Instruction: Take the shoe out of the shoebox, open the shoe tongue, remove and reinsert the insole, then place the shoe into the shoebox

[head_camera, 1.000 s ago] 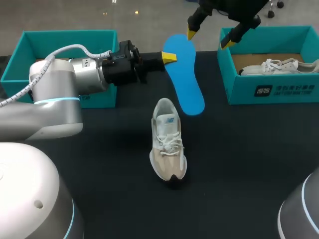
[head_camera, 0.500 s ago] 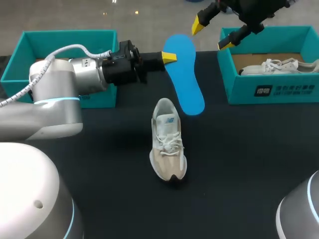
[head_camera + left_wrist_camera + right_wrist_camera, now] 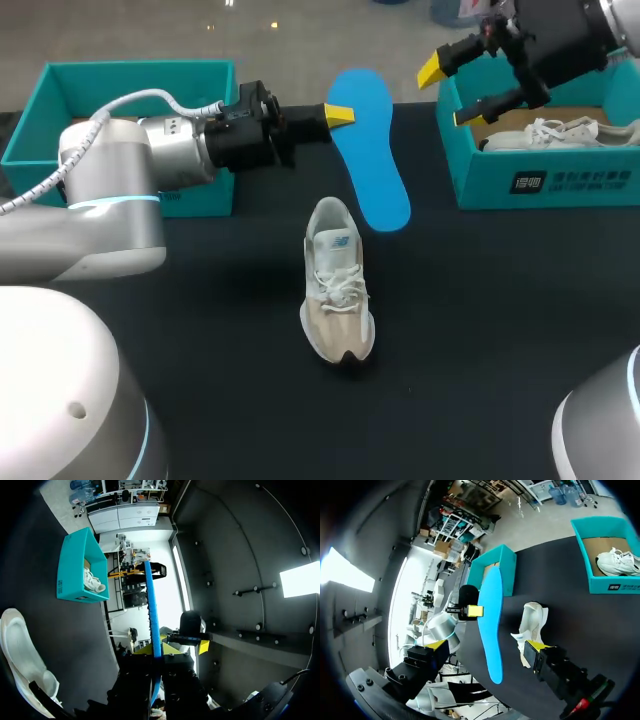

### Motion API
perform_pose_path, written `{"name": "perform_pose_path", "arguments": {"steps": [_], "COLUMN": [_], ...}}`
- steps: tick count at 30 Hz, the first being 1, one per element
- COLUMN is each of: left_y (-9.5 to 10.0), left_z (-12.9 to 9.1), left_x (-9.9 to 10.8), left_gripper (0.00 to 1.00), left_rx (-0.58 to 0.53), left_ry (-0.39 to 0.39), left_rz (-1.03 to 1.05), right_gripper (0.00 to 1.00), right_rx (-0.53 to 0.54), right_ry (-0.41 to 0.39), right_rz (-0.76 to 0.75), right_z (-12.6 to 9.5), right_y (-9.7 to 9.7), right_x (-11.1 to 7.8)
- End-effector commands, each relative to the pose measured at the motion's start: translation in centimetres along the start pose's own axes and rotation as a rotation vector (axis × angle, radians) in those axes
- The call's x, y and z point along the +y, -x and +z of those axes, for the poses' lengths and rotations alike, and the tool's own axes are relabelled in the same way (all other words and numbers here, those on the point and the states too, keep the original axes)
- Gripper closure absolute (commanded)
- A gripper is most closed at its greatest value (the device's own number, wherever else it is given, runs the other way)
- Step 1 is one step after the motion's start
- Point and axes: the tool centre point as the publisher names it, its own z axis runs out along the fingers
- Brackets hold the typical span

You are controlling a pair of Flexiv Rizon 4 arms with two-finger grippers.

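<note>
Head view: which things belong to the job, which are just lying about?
Job: blue insole in the left gripper; tan shoe on the table; left shoebox or right shoebox, cannot tell which.
Lying about: white shoe inside the right shoebox.

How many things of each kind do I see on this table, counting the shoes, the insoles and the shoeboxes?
Shoes: 2 (beige shoe standing on the table, white shoe lying in the right shoebox)
Insoles: 1 (blue insole, gripped by the left claw)
Shoeboxes: 2 (right shoebox, left shoebox)
Total: 5
</note>
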Motion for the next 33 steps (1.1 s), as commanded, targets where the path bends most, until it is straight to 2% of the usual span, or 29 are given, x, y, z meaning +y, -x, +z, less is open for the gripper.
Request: {"name": "perform_pose_path", "arguments": {"steps": [1, 11, 24, 33], "left_y": [0.0, 0.0, 0.0, 0.0], "left_z": [0.0, 0.0, 0.0, 0.0], "left_x": [0.1, 0.1, 0.1, 0.1], "left_gripper": [1.0, 1.0, 1.0, 1.0], "left_rx": [-0.002, -0.002, -0.002, -0.002], "left_ry": [-0.002, -0.002, -0.002, -0.002], "left_rz": [0.001, 0.001, 0.001, 0.001], "right_gripper": [0.0, 0.0, 0.0, 0.0], "right_rx": [0.329, 0.352, 0.353, 0.397], "right_ry": [0.022, 0.05, 0.026, 0.009], "right_rz": [0.004, 0.036, 0.05, 0.076], "right_z": [0.6, 1.5, 2.2, 2.8], "right_y": [1.0, 1.9, 2.6, 2.9], "right_x": [-0.5, -0.2, -0.4, -0.5]}}
